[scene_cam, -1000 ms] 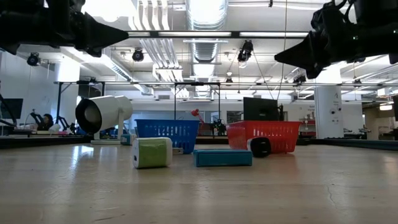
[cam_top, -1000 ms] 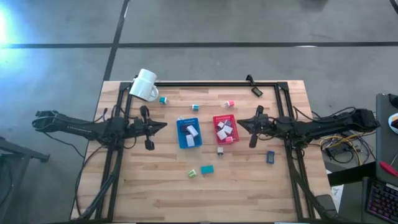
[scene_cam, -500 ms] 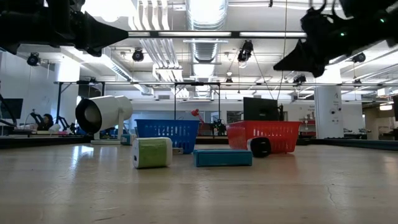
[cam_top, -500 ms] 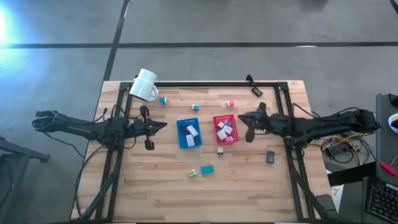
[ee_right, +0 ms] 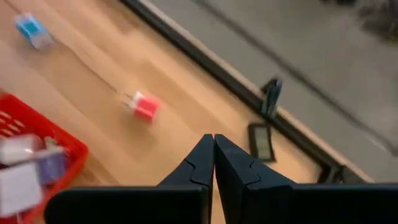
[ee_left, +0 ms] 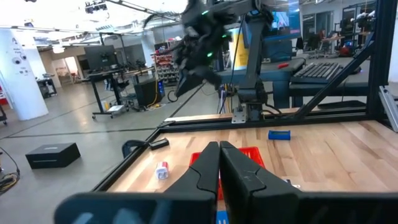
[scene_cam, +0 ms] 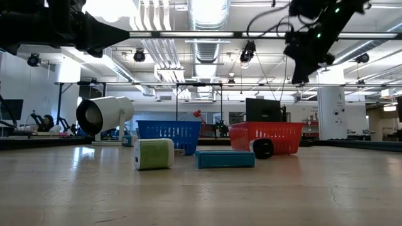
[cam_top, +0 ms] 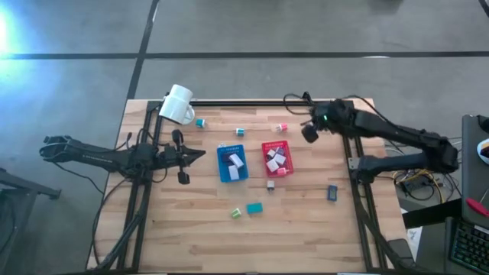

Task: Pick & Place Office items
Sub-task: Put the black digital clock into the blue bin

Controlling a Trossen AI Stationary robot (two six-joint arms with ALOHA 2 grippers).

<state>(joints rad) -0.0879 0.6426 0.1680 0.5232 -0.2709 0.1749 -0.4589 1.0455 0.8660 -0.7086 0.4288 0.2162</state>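
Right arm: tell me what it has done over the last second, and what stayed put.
The right gripper swung from beside the red tray toward the table's far edge, near the pink-and-white block, jaws shut and holding nothing. The left gripper, white mug, blue tray and the scattered items did not move.

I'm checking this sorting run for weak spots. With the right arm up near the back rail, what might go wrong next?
The right gripper is shut above the table's back corner; descending shut onto the pink item would likely push it, not grasp it. The black clip lies close against the frame rail, leaving fingers little room. The mug lies tipped at the far corner and might roll if bumped.
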